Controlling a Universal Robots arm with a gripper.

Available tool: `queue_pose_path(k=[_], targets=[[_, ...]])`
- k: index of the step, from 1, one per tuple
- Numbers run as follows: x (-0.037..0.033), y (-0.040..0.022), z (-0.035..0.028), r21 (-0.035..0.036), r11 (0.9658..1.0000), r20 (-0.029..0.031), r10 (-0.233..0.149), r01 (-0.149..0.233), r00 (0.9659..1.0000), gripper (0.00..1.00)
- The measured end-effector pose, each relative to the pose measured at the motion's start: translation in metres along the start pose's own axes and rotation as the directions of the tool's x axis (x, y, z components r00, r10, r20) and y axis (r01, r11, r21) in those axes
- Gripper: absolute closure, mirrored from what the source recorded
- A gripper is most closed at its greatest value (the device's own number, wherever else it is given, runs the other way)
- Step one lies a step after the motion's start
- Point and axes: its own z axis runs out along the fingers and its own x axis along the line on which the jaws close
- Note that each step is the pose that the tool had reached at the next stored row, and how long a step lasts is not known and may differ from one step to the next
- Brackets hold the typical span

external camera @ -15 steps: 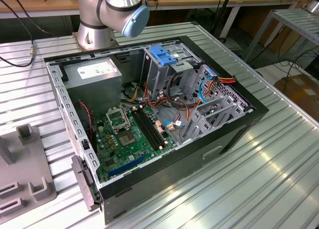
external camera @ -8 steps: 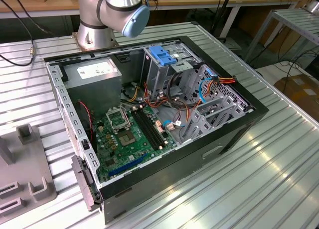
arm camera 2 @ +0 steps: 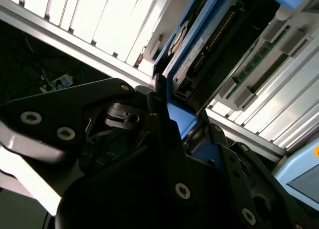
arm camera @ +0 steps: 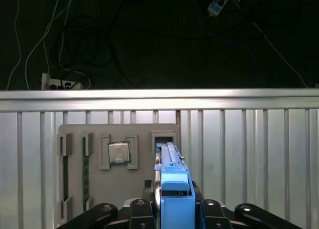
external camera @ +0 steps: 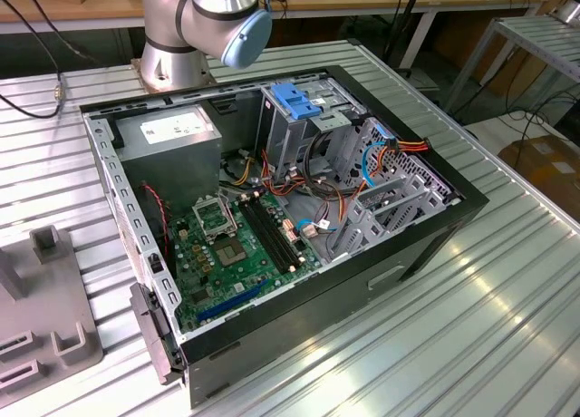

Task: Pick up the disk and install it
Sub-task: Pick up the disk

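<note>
Your gripper (arm camera: 173, 198) is gripping the disk (arm camera: 168, 157) by its blue rails, and the disk is standing on edge over the grey fixture tray (arm camera: 142, 134) on the slatted table (arm camera: 249, 154), its far end above the slot just beside the processor chip (arm camera: 119, 152).

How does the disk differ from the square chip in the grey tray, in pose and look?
The disk is held upright above its slot, while the chip lies flat in a square pocket. The disk is long with blue rails; the chip is a small silver square. The gripper is at the disk, not at the chip. Only the chip sits in the grey tray.
</note>
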Motion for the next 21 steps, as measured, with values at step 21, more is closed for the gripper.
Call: queue_pose_path(k=[21], targets=[[-0.0005, -0.001, -0.0283, -0.0012, 1.0, 0.0, 0.0, 0.0, 1.0, 0.63]])
